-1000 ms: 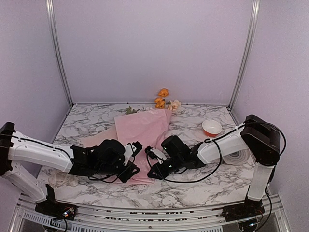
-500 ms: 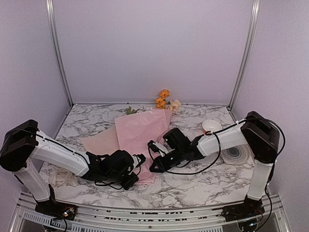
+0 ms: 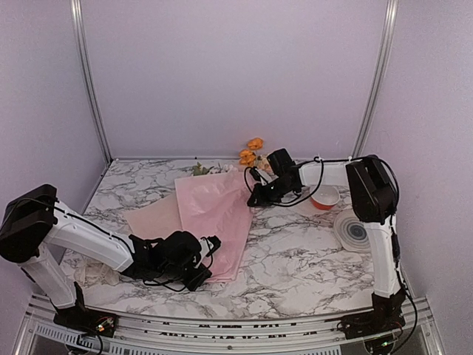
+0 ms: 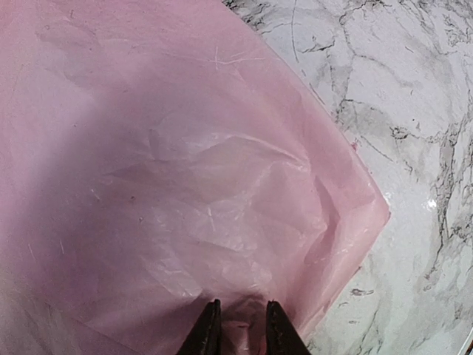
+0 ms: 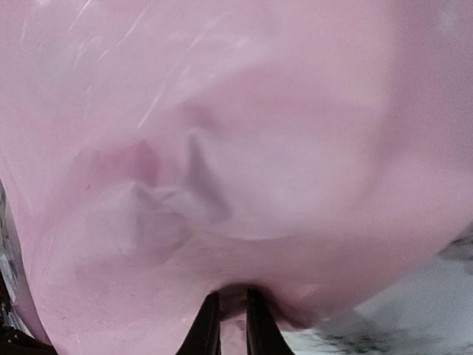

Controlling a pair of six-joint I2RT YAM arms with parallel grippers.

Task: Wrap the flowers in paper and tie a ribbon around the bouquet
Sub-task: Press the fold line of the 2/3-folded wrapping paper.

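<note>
Wrapping in hand: left gripper point(image 4: 240, 331) and right gripper point(image 5: 230, 325), jaws narrow, each pinch the paper point(image 4: 185, 185). Next move likely folds it over the flowers point(image 3: 250, 152) just beyond the right gripper.

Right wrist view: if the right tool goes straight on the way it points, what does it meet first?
The pink paper. It fills the view directly ahead of the right tool, which appears closed on a fold of it. What lies behind the sheet is hidden.
</note>
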